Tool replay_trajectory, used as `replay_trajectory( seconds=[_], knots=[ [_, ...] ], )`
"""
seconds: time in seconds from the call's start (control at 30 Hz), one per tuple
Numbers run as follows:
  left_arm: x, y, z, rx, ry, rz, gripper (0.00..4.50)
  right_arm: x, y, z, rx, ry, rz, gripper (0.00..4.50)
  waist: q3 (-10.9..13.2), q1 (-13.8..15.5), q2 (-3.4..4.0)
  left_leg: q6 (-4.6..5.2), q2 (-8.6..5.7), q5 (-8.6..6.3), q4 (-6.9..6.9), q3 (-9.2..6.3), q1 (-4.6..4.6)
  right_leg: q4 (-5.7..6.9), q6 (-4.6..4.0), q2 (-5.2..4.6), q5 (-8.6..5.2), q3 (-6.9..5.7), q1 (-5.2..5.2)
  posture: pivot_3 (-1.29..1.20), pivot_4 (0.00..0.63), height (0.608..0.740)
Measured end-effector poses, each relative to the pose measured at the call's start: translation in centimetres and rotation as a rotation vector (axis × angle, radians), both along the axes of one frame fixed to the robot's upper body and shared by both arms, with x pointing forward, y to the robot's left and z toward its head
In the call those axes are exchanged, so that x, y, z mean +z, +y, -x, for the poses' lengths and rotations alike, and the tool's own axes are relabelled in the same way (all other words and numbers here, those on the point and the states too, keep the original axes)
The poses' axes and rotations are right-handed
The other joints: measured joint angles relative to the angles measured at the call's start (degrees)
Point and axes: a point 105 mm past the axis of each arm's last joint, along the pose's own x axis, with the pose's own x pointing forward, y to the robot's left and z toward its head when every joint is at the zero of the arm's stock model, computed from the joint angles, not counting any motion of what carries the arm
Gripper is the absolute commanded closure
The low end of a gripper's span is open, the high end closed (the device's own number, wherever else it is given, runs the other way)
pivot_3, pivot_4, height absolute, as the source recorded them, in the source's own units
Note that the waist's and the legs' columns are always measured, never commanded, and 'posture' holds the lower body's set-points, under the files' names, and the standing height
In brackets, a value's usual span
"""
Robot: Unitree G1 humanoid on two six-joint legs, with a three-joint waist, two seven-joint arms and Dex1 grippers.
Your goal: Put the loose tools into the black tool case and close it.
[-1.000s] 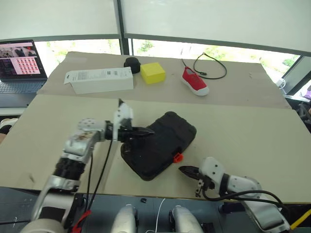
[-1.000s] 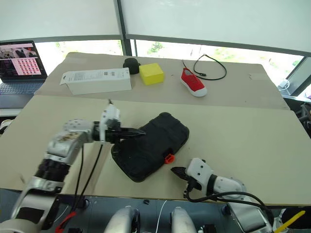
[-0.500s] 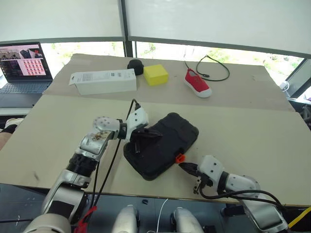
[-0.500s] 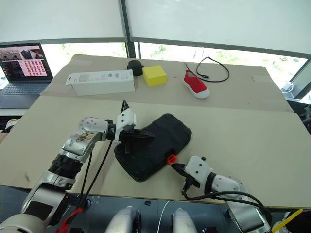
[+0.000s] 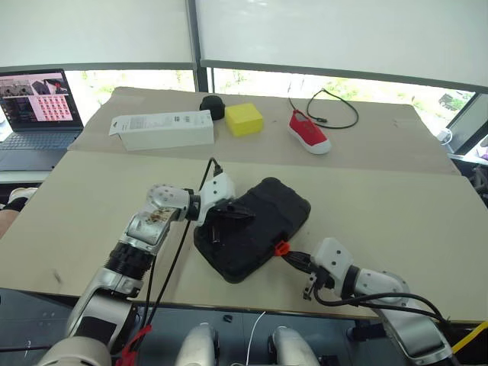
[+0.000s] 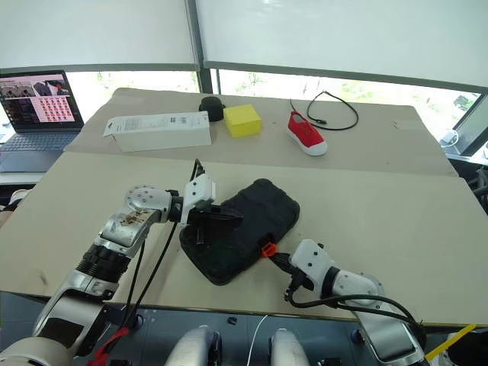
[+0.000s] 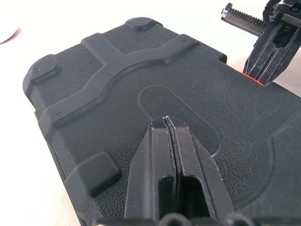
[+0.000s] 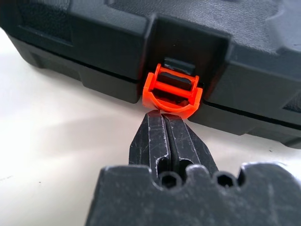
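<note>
Shoe (image 5: 308, 131) (red) beyond case (image 5: 255, 229)

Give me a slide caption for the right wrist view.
Shut right gripper tips at the orange latch of the closed black case.

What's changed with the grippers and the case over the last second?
The left gripper has settled, shut, onto the lid of the black tool case. The right gripper, also shut, crept up to the orange latch. The case stayed closed in place.

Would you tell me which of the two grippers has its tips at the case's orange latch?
The right gripper, shut, meets the orange latch on the black tool case; the left gripper rests on the lid instead.
</note>
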Motion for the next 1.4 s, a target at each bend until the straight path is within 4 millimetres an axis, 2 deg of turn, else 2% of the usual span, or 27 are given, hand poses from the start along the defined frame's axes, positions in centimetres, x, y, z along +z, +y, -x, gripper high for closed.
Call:
replay_trajectory(
  seconds=[0.67, 0.93, 1.4],
  knots=[
    [-0.2, 0.2, -0.1, -0.027, -0.013, -0.024, 4.44, 0.1, 0.8, -0.7, -0.038, 0.003, -0.071, 4.5, -0.12, -1.14, 0.09, 0.0, 0.09, 0.0, 0.0, -0.02, 0.11, 0.02, -0.04, 0.09, -0.02, 0.04, 0.04, 0.0, 0.15, 0.74],
    [-0.3, 0.0, 0.0, -0.043, -0.024, -0.026, 4.44, 0.3, 1.1, -1.0, -0.038, 0.057, -0.103, 4.5, -0.13, -1.57, 0.11, 0.0, 0.17, 0.0, -0.04, -0.02, 0.2, 0.04, -0.09, 0.18, -0.04, 0.1, 0.04, 0.0, 0.15, 0.74],
    [-0.6, 0.0, 0.1, -0.042, -0.025, -0.039, 4.44, 1.4, 2.0, -1.8, -0.012, 0.043, -0.12, 4.5, -0.42, -2.62, 0.07, 0.0, 0.2, 0.0, -0.25, -0.1, 0.42, 0.04, -0.05, 0.29, -0.14, 0.21, 0.06, 0.0, 0.15, 0.74]
  ],
)
